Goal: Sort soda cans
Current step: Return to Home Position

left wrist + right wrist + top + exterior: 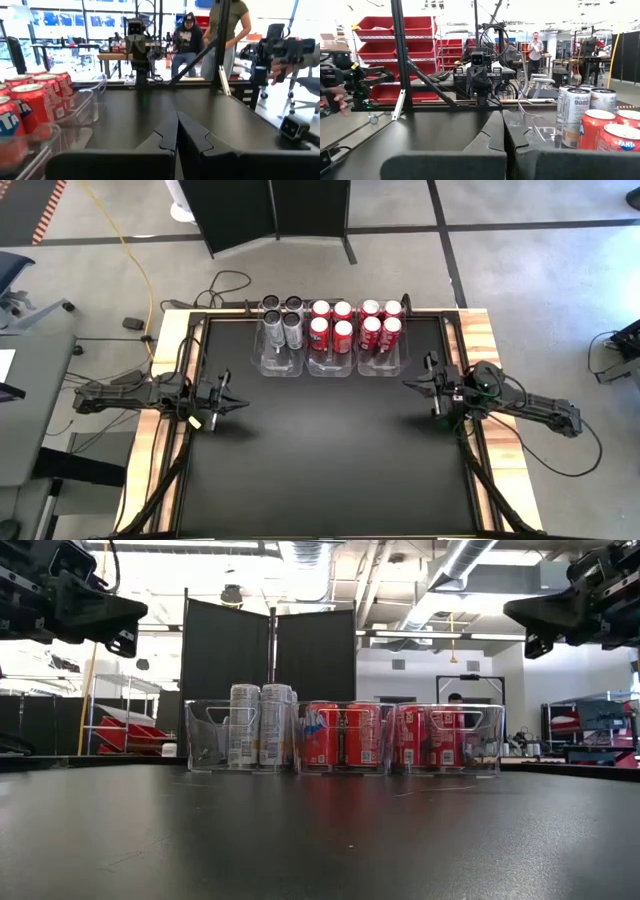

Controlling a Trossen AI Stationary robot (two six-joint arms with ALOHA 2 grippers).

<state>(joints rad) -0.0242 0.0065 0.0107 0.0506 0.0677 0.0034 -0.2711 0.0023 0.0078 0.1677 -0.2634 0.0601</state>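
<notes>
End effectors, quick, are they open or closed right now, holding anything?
Left end effector: closed, holding nothing.
Right end effector: closed, holding nothing.

Twelve soda cans (343, 330) stand at the upper middle of the frame: four silver-grey ones (293, 323) on the left and eight red ones (370, 327) beside them. Three clear bins (281, 365) hold four cans apiece.

Beyond my table (330, 445) lies a grey floor (530, 275) crossed by dark tape lines. Two black partition panels (225, 645) stand behind it (a bright ceiling (400, 580) with strip lights overhead). Red storage shelves (420, 27) fill one side, and a person (536, 46) stands far off among benches.
</notes>
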